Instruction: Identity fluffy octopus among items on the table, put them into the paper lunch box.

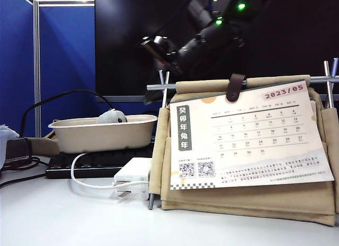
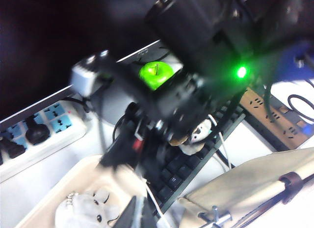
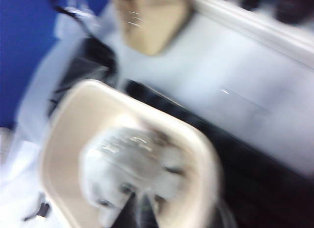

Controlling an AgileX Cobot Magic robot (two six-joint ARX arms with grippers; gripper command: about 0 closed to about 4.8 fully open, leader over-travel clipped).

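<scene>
The fluffy octopus (image 1: pixel 112 116) lies inside the paper lunch box (image 1: pixel 100 133), which sits on the black keyboard (image 1: pixel 90 164) beside the white adapter (image 1: pixel 133 177); the empty right gripper (image 2: pixel 120 164) hangs closed over the box, the left gripper unseen.

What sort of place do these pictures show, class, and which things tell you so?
Probably an office or lab desk: a blue partition, a black keyboard, a desk calendar and a power strip.
</scene>
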